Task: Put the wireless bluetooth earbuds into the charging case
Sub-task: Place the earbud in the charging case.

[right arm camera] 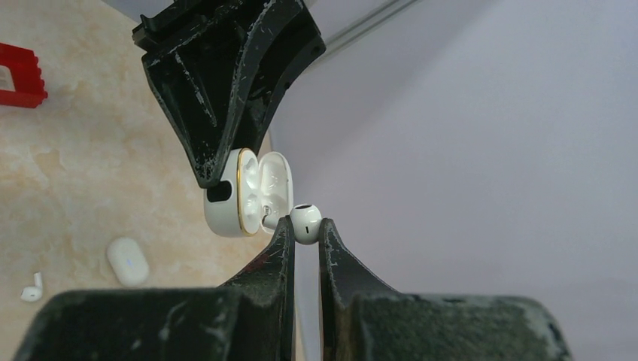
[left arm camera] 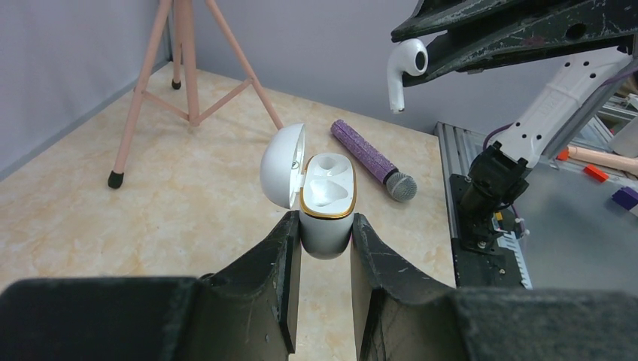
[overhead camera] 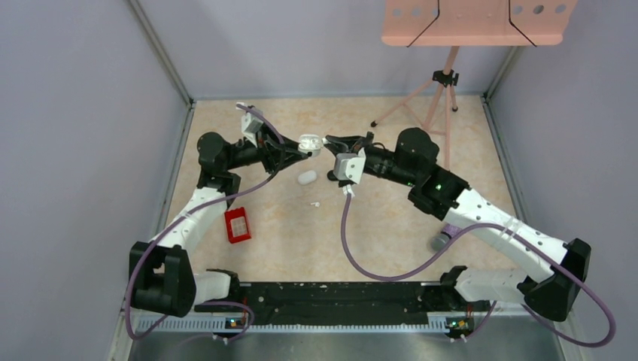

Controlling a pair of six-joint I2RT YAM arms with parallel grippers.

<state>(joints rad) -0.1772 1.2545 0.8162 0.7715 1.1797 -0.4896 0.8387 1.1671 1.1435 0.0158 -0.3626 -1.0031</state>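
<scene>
With the left gripper (left arm camera: 326, 226) clamped on the open charging case (left arm camera: 328, 197) in mid-air and the right gripper (right arm camera: 307, 229) pinching a white earbud (left arm camera: 405, 64) just beside its mouth, I'd line the stem up over a well, then ease in.

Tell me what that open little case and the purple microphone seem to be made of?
Case: glossy white plastic by its shine, with a gold rim, perhaps metal. Microphone: sparkly purple handle, possibly glitter coating; grey mesh head, likely metal.
</scene>
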